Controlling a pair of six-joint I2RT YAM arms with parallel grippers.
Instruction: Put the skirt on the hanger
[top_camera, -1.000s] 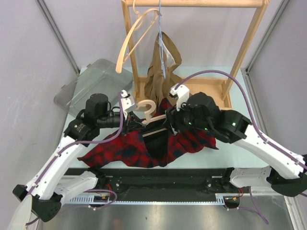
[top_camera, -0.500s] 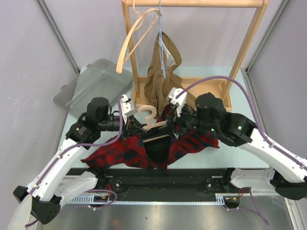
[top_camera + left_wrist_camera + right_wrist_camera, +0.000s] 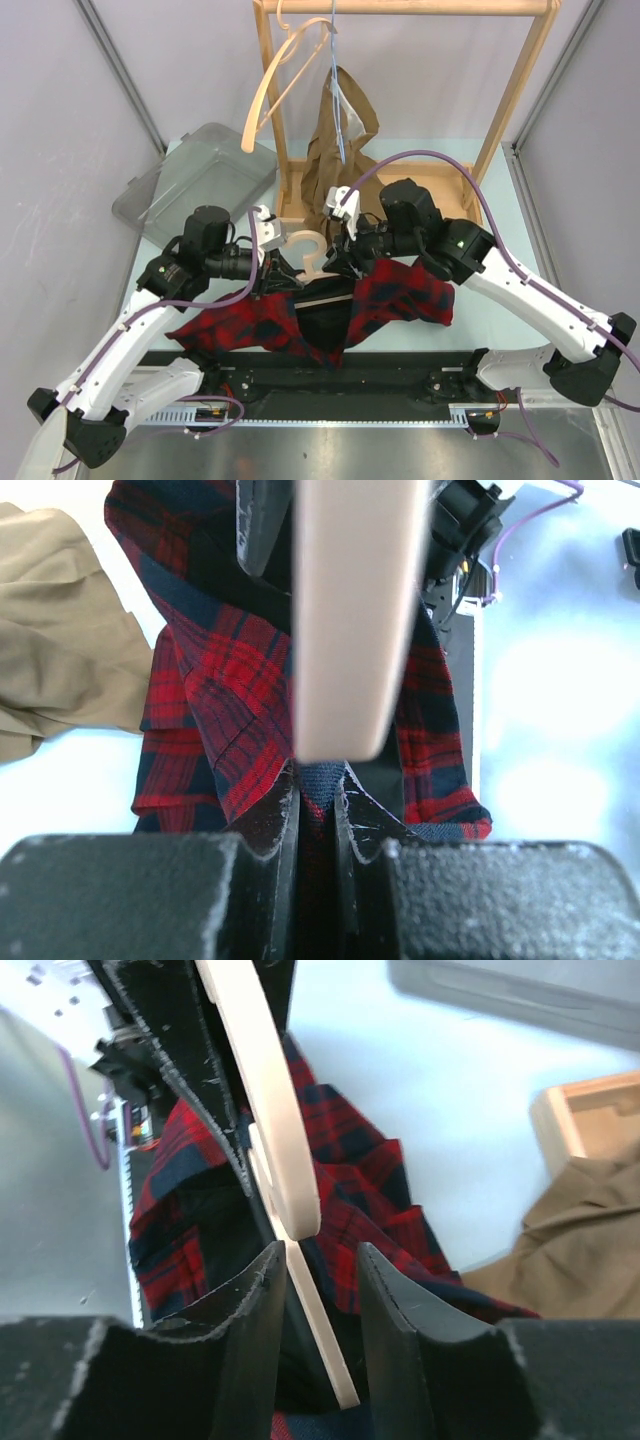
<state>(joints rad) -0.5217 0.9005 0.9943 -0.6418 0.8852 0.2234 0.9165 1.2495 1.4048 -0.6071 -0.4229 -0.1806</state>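
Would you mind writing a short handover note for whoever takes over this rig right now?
Left end effector: shut on an edge of the skirt, just under one arm of the hanger.
Right end effector: jaws apart, straddling the hanger's thin lower edge, not clearly clamped.
Things: hanger and skirt sit between the two arms, in front of the wooden rack; the skirt drapes below the hanger.
Done: skirt and hanger are together.
Left: fasten the skirt on the hanger. Whether any of it is attached yet cannot be told.
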